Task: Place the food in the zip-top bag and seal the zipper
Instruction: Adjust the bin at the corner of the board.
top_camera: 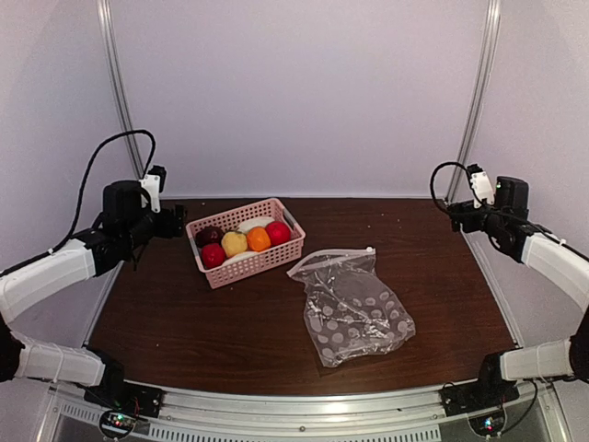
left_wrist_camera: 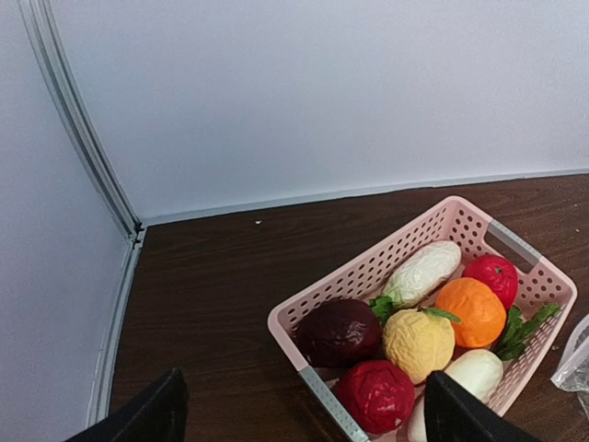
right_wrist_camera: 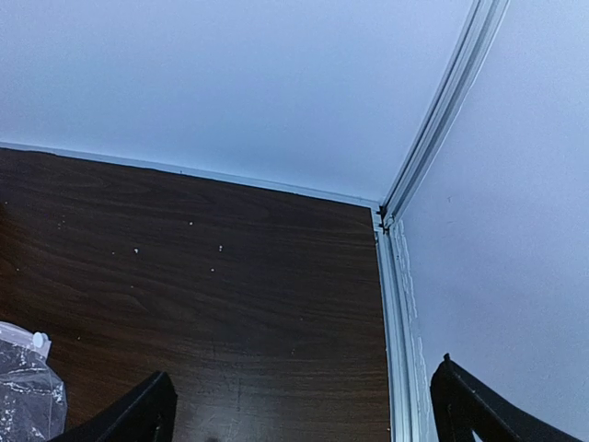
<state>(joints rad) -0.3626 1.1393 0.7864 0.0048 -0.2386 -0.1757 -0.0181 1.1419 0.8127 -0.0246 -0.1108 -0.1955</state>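
The food [top_camera: 234,243] fills a pink lattice basket [top_camera: 255,267] at the back left: dark maroon [left_wrist_camera: 339,331], red [left_wrist_camera: 375,394], yellow [left_wrist_camera: 419,343] and orange [left_wrist_camera: 477,310] round pieces, plus two white radishes [left_wrist_camera: 421,272] with green leaves. The zip-top bag [top_camera: 354,308] lies flat and empty at mid-table, right of the basket. Its zipper [top_camera: 333,259] runs along the far edge, with the white slider [top_camera: 370,250] at the right end. My left gripper [top_camera: 175,221] [left_wrist_camera: 304,379] hovers open just left of the basket. My right gripper [top_camera: 457,216] [right_wrist_camera: 304,371] hangs open at the table's far right, holding nothing.
The dark wooden table [top_camera: 202,322] is enclosed by pale walls with metal corner rails [top_camera: 120,92]. A metal strip [right_wrist_camera: 391,322] edges the table's right side under my right gripper. One corner of the bag [right_wrist_camera: 23,391] shows in the right wrist view.
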